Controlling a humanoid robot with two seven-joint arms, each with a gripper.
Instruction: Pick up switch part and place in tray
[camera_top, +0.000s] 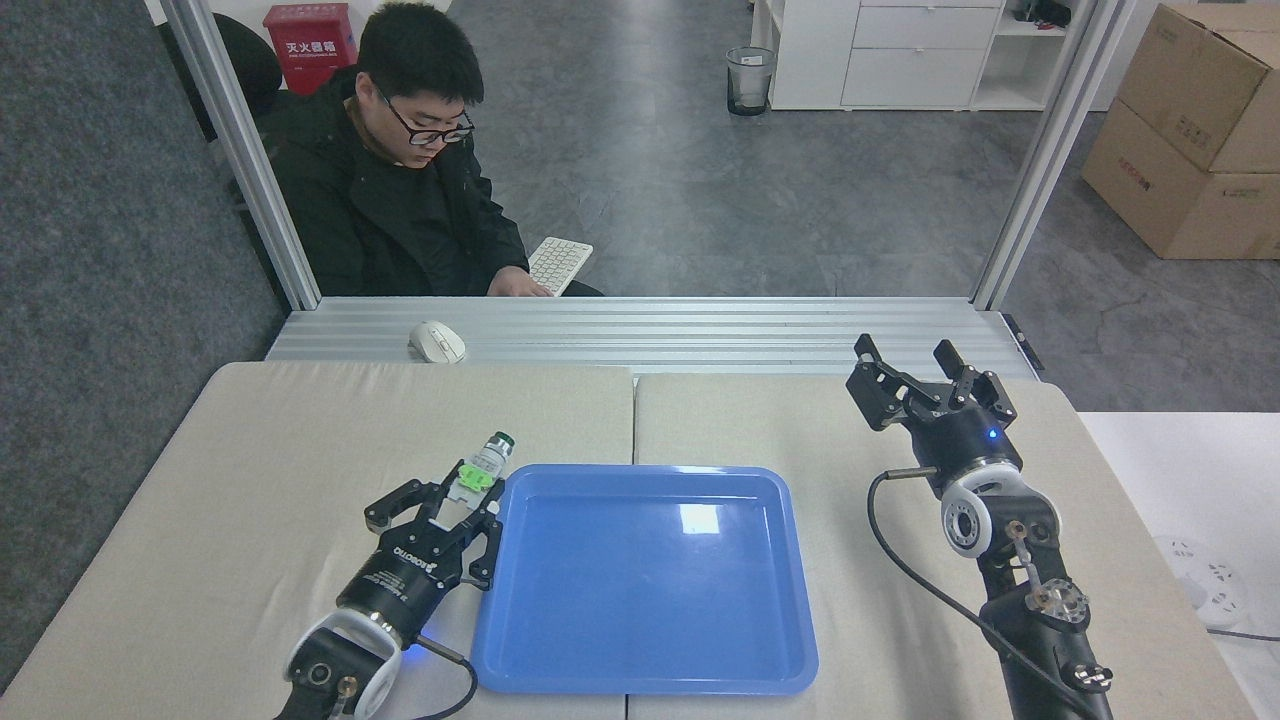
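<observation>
My left gripper (462, 497) is shut on the switch part (478, 469), a small white block with a green piece on top and a silvery, dark-tipped end pointing up and right. It hangs just over the left rim of the glossy blue tray (560, 680), near its far left corner. The tray lies bare in the middle of the table. Far to the right, my right gripper (908, 363) stands open above the beige mat, holding nothing.
A white computer mouse (437, 342) rests on the aluminium ledge behind the table. A person in a black jacket (390, 200) sits beyond it with a white keyboard (558, 264). A white power strip (1205, 590) lies at the right edge.
</observation>
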